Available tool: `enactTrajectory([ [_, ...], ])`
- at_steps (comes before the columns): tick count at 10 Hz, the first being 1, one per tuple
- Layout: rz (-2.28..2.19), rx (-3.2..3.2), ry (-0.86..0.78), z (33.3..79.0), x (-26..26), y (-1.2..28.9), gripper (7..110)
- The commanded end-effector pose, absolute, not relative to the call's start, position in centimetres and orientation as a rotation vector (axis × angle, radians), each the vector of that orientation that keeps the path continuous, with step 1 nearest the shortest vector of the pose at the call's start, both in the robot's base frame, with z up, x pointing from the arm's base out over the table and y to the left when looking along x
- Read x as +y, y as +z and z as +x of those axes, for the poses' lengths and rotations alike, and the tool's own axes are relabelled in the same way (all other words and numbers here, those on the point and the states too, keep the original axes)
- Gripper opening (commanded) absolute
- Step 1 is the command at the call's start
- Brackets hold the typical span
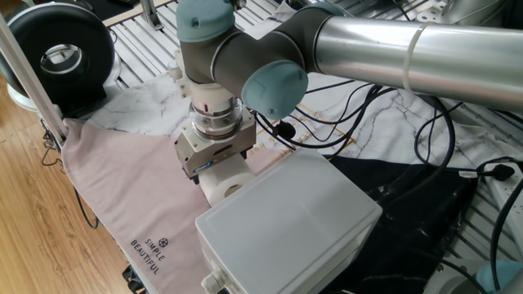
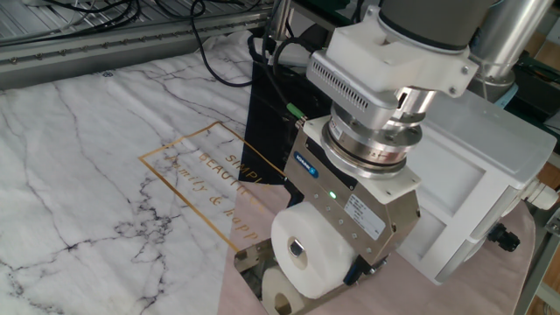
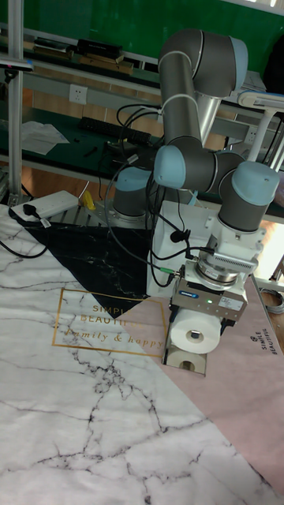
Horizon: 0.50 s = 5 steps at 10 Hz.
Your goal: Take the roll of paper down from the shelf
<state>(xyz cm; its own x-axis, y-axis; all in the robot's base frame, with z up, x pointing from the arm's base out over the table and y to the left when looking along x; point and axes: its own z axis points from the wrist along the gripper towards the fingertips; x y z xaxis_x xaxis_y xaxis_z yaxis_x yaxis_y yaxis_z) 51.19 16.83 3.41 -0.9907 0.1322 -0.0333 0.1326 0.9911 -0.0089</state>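
A: So, status?
B: Gripper [image 2: 319,262] fingers closed around the roll of paper [image 2: 308,254], lower centre of frame, just above the shelf [image 2: 254,261].
A: Left?
B: Carry it off, set down.

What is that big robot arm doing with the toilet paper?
The robot arm's gripper has closed around a white roll of paper, one finger on each side. The roll sits just above a small shiny metal shelf, and you can see its reflection in the metal. A big pale grey box stands right beside it. The roll is not down on the cloth yet.
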Motion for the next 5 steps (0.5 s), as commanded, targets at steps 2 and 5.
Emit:
enactTrajectory([
  [2, 0.187, 3.094, 0.041, 51.52, 17.53, 2.92, 66],
  [5, 0.181, 3.082, 0.042, 51.82, 17.32, 2.48, 66],
])
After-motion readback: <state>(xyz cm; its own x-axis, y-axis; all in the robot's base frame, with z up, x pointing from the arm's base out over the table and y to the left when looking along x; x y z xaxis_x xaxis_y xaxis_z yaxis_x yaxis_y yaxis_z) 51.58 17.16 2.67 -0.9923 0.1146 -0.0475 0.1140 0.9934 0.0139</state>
